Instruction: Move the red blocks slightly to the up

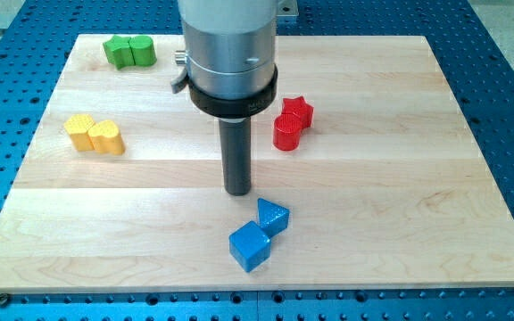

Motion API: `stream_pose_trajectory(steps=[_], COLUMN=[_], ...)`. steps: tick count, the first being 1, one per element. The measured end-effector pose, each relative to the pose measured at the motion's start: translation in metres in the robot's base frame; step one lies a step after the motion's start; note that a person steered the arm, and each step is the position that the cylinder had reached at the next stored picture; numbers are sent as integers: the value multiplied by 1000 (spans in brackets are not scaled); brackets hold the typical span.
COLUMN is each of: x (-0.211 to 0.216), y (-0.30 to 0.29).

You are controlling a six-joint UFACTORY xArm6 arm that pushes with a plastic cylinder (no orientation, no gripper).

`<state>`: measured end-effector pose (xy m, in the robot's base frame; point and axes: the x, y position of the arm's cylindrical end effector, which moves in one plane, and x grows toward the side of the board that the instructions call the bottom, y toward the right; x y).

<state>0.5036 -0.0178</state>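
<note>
Two red blocks sit touching right of the board's middle: a red star (pixel 297 111) and, just below-left of it, a red cylinder (pixel 286 133). My tip (pixel 237 191) rests on the board left of and below the red cylinder, apart from it, and just above the blue blocks.
A blue triangular block (pixel 273 216) and a blue cube (pixel 250 246) touch near the bottom middle. Two yellow blocks (pixel 95 134) lie at the left. Two green blocks (pixel 129 51) lie at the top left. The wooden board (pixel 400 178) is framed by a blue perforated table.
</note>
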Motion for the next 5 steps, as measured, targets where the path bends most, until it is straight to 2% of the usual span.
stream_pose_trajectory(steps=[4, 5], x=[-66, -52], y=[71, 41])
